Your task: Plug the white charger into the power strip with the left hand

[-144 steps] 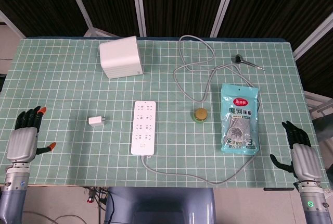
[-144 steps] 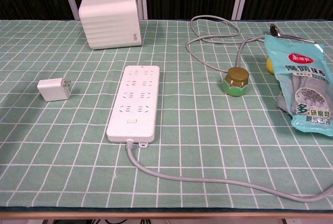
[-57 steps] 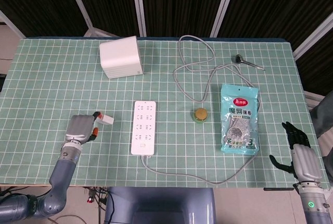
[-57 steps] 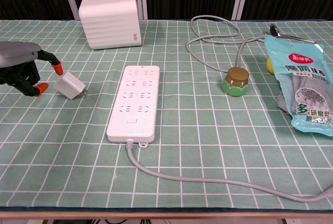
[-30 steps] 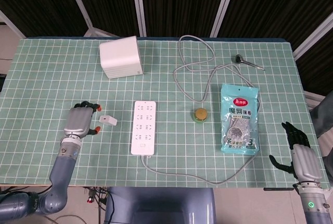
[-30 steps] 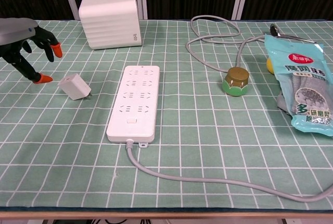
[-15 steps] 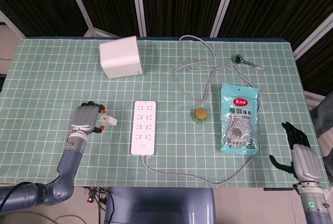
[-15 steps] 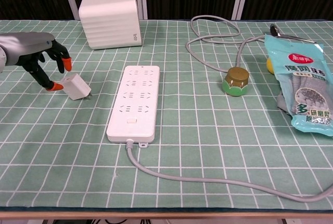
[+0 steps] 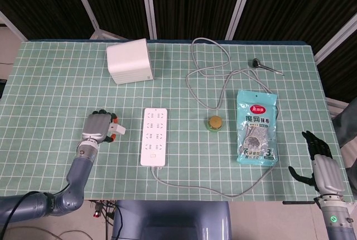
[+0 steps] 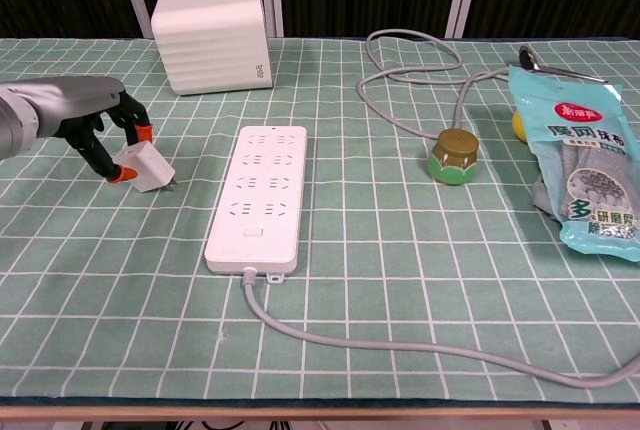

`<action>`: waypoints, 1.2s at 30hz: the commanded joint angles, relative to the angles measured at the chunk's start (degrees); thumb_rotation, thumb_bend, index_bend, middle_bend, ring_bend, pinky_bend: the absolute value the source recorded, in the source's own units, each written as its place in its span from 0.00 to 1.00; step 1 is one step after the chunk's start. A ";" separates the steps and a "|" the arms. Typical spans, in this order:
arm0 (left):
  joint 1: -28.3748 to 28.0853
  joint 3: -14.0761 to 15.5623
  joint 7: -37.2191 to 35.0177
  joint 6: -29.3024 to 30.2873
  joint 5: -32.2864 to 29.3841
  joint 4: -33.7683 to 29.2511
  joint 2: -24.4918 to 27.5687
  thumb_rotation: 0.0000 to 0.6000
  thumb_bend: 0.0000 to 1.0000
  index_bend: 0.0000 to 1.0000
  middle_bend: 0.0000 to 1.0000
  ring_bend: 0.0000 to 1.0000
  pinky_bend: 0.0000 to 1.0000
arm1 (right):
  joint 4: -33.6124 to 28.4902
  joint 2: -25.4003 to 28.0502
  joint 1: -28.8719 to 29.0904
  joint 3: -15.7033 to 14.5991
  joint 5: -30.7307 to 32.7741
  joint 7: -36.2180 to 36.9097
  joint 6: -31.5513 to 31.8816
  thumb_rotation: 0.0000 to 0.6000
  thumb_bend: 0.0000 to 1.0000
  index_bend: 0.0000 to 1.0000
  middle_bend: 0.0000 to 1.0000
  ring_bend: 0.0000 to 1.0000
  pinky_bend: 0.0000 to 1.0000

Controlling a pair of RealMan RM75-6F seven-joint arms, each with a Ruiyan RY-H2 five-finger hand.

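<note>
The small white charger (image 10: 147, 167) lies on the green checked cloth, left of the white power strip (image 10: 258, 196), prongs pointing toward the strip. My left hand (image 10: 92, 116) reaches in from the left and pinches the charger between two orange fingertips (image 10: 143, 134), one on top and one at its left lower edge. In the head view the same hand (image 9: 99, 126) leaves most of the charger (image 9: 118, 130) in view, about a hand's width left of the strip (image 9: 154, 144). My right hand (image 9: 323, 171) hangs open off the table's front right corner.
A white ribbed box (image 10: 211, 38) stands behind the strip. The strip's grey cable (image 10: 400, 342) runs along the front edge. A green and gold round lid (image 10: 452, 155), a blue packet (image 10: 588, 160) and a metal tool (image 9: 265, 66) lie to the right.
My left hand has moved right toward the charger and its fingertips have closed onto it. The charger stays on the cloth. The right hand has not moved.
</note>
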 commanded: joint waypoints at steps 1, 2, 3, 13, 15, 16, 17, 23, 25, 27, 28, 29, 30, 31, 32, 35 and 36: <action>-0.20 0.18 -0.22 -0.21 -0.22 0.44 -0.45 1.00 0.29 0.43 0.38 0.16 0.21 | 0.03 -0.02 -0.01 0.01 -0.01 0.00 0.04 1.00 0.34 0.00 0.00 0.00 0.00; -0.24 0.26 -0.28 -0.17 -0.21 0.56 -0.62 1.00 0.33 0.44 0.40 0.17 0.21 | 0.03 -0.02 -0.01 0.01 -0.02 0.00 0.04 1.00 0.34 0.00 0.00 0.00 0.00; -0.27 0.34 -0.35 -0.05 -0.12 0.72 -0.79 1.00 0.35 0.46 0.41 0.17 0.21 | 0.01 -0.02 -0.01 0.00 -0.02 0.01 0.03 1.00 0.34 0.00 0.00 0.00 0.00; -0.23 0.32 -1.26 1.69 0.84 2.18 -2.28 1.00 0.56 0.59 0.57 0.20 0.23 | -0.04 -0.01 -0.05 0.01 -0.03 0.08 0.10 1.00 0.34 0.00 0.00 0.00 0.00; -0.35 0.10 -1.14 2.27 1.54 1.48 -1.86 1.00 0.57 0.60 0.58 0.20 0.23 | -0.05 0.00 -0.05 0.02 -0.02 0.09 0.10 1.00 0.34 0.00 0.00 0.00 0.00; -0.49 -0.04 -0.93 2.50 1.82 1.13 -1.61 1.00 0.58 0.61 0.59 0.20 0.23 | -0.07 0.00 -0.05 0.02 0.00 0.10 0.09 1.00 0.34 0.00 0.00 0.00 0.00; -0.70 -0.16 -0.56 2.74 2.17 0.69 -1.26 1.00 0.58 0.61 0.60 0.20 0.22 | -0.08 0.00 -0.05 0.01 0.02 0.10 0.05 1.00 0.34 0.00 0.00 0.00 0.00; -4.19 -1.42 6.79 3.50 -0.14 -4.56 2.41 1.00 0.59 0.67 0.67 0.22 0.21 | -0.19 0.12 -0.03 0.08 0.22 0.27 -0.06 1.00 0.34 0.00 0.00 0.00 0.00; -5.73 -1.90 9.59 3.56 -1.88 -5.67 3.21 1.00 0.59 0.68 0.69 0.23 0.21 | -0.23 0.16 -0.03 0.11 0.33 0.40 -0.15 1.00 0.34 0.00 0.00 0.00 0.00; -7.73 -2.57 12.89 3.63 -4.56 -6.71 3.82 1.00 0.59 0.69 0.69 0.23 0.21 | -0.21 0.23 0.01 0.11 0.39 0.49 -0.28 1.00 0.34 0.00 0.00 0.00 0.00; -8.81 -2.93 14.48 3.73 -5.83 -7.04 3.99 1.00 0.60 0.69 0.69 0.23 0.21 | -0.21 0.27 0.02 0.12 0.47 0.60 -0.37 1.00 0.34 0.00 0.00 0.00 0.00; -9.53 -3.21 15.48 3.86 -6.72 -7.18 4.03 1.00 0.60 0.69 0.69 0.23 0.21 | -0.24 0.29 0.03 0.13 0.53 0.68 -0.44 1.00 0.34 0.00 0.00 0.00 0.00; -10.67 -3.72 16.87 4.08 -7.86 -7.31 3.99 1.00 0.60 0.69 0.69 0.23 0.21 | -0.29 0.33 0.04 0.15 0.66 0.77 -0.54 1.00 0.34 0.00 0.00 0.00 0.00; -11.67 -4.17 17.98 4.30 -8.91 -7.35 3.87 1.00 0.60 0.69 0.69 0.23 0.21 | -0.33 0.37 0.06 0.18 0.75 0.85 -0.62 1.00 0.34 0.00 0.00 0.00 0.00; -12.74 -4.58 19.13 4.51 -9.74 -7.30 3.70 1.00 0.60 0.69 0.70 0.23 0.20 | -0.38 0.41 0.08 0.21 0.84 0.96 -0.70 1.00 0.34 0.00 0.00 0.00 0.00; -15.48 -5.47 22.20 5.26 -12.44 -6.88 3.05 1.00 0.60 0.71 0.71 0.23 0.18 | -0.45 0.52 0.12 0.22 1.06 1.14 -0.97 1.00 0.34 0.00 0.00 0.00 0.00; -16.54 -5.81 23.41 5.71 -13.62 -6.63 2.62 1.00 0.60 0.71 0.72 0.23 0.18 | -0.50 0.57 0.13 0.26 1.21 1.23 -1.05 1.00 0.34 0.00 0.00 0.00 0.00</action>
